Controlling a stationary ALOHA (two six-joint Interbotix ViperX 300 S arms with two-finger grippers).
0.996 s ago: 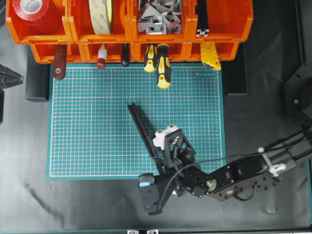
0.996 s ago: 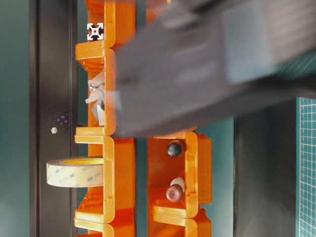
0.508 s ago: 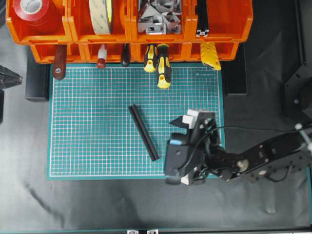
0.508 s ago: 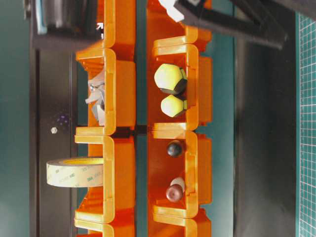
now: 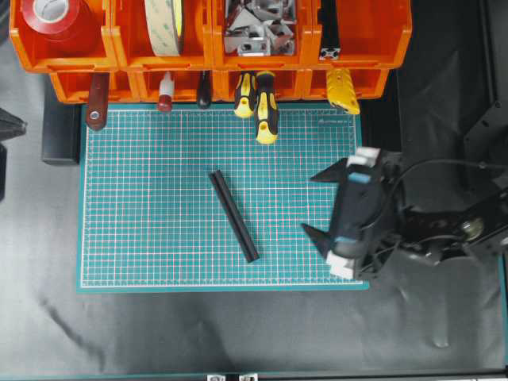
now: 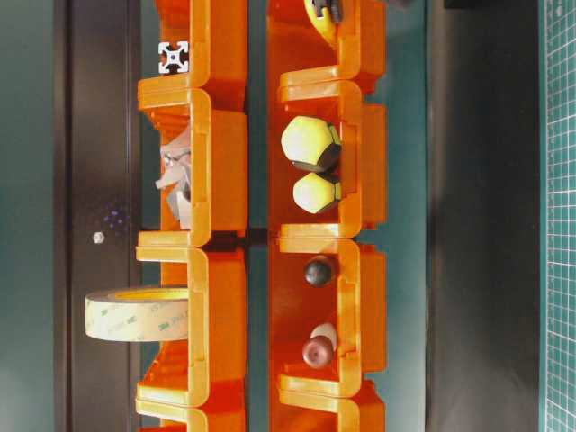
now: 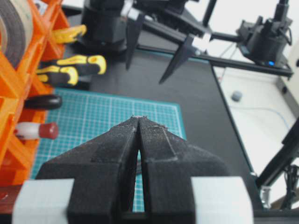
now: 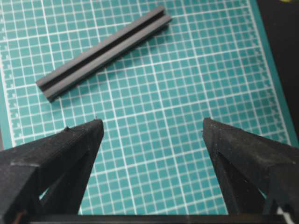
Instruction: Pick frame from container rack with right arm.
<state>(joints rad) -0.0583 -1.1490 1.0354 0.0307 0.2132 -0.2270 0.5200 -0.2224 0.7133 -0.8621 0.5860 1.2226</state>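
Robotics lab workbench, set up like small workshop station. Green gridded cutting mat on black tabletop; stacked orange container rack along far edge, bins stocked with tape rolls, metal brackets, yellow-and-black screwdrivers. Black robot arm reaches over bench; left wrist view shows black support frame, cabling, pale floor beyond table edge.
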